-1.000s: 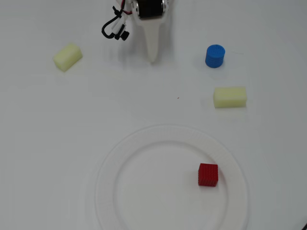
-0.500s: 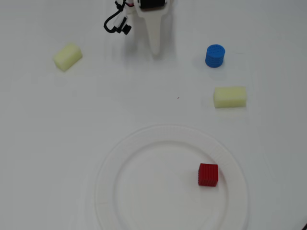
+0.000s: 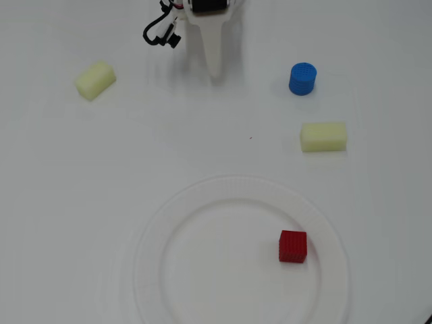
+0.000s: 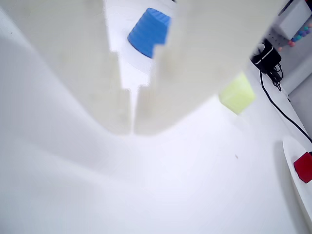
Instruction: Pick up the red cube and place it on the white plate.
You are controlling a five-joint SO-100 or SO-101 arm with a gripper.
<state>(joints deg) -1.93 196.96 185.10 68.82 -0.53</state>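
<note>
The red cube [image 3: 293,246] lies on the white plate [image 3: 202,202], on its right inner part, in the overhead view. In the wrist view the cube [image 4: 303,166] shows at the right edge inside the plate's rim [image 4: 292,156]. My gripper [image 3: 215,71] is at the top of the overhead view, far from the plate, pointing down the picture. In the wrist view its two white fingers [image 4: 73,73] meet at the tips, so the gripper [image 4: 131,127] is shut and empty.
A blue cylinder [image 3: 302,79] [image 4: 149,32] stands at the upper right. A pale yellow block [image 3: 323,136] [image 4: 237,94] lies below it. Another pale yellow block [image 3: 95,79] lies at the upper left. A black cable [image 3: 159,30] hangs by the arm.
</note>
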